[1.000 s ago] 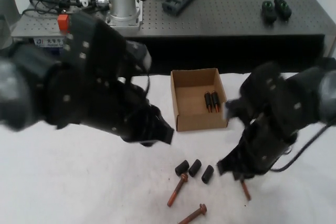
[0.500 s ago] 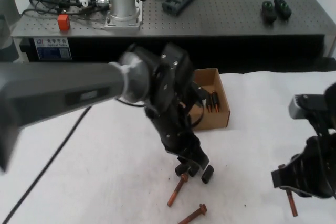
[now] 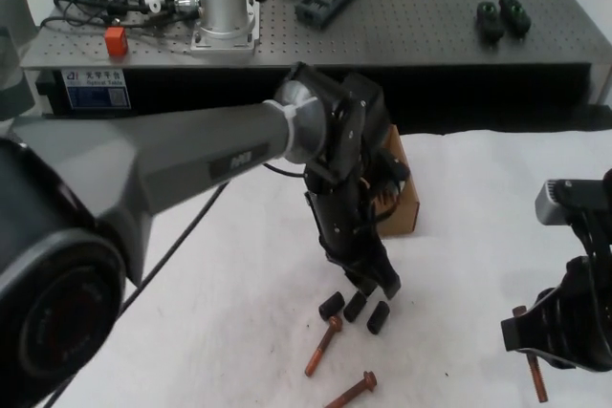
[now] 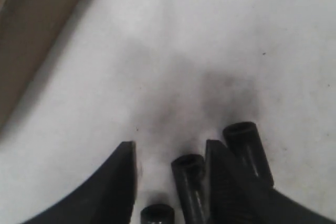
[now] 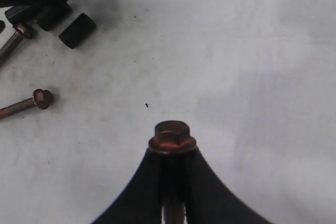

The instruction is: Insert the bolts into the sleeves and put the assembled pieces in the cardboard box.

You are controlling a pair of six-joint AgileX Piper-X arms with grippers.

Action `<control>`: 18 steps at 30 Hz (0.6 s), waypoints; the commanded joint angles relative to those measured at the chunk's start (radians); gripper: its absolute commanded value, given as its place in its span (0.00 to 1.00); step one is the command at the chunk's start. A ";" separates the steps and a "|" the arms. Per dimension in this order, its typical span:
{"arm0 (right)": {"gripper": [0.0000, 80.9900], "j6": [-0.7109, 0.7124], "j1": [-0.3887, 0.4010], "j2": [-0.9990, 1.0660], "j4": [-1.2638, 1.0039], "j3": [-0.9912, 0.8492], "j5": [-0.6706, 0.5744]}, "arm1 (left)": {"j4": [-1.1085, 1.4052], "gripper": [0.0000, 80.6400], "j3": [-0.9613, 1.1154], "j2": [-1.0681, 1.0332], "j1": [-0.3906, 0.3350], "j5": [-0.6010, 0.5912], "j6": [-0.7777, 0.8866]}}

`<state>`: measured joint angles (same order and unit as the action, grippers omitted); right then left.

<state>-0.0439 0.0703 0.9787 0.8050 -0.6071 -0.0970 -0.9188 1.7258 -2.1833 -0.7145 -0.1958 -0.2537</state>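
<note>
White cloth (image 3: 172, 322) covers the bench, and on it three black sleeves (image 3: 355, 307) lie side by side, close together. Just beside them on the near side are two loose copper-coloured bolts (image 3: 324, 346), one with its head next to the leftmost sleeve, the other (image 3: 350, 392) nearer the front edge. The left gripper (image 4: 170, 148) hangs low over the sleeves with its jaws apart: two sleeves lie between its fingers (image 4: 123, 182) and the third (image 4: 248, 145) just outside one of them. The cardboard box (image 3: 406, 205) sits behind the sleeves, largely hidden by the left arm. Well apart to the right, the right gripper (image 5: 173, 156) has its jaws closed on the shank of a third bolt (image 5: 172, 132), the hexagonal head standing clear of the fingertips. Behind the cloth stands a perforated metal table (image 3: 430, 35).
</note>
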 commanded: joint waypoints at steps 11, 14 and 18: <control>0.03 -0.007 -0.006 -0.009 -0.003 0.000 -0.049 | -0.078 0.36 0.019 -0.028 -0.008 0.006 -0.016; 0.03 -0.007 -0.006 -0.009 -0.003 0.000 -0.049 | -0.081 0.19 0.019 -0.028 -0.008 0.006 -0.016; 0.03 -0.007 -0.006 -0.009 -0.008 0.000 -0.055 | -0.077 0.00 0.019 -0.028 -0.008 0.006 -0.012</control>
<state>-0.0471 0.0703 0.9787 0.8050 -0.6071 -0.1374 -0.9935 1.7315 -2.2094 -0.7187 -0.1958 -0.2686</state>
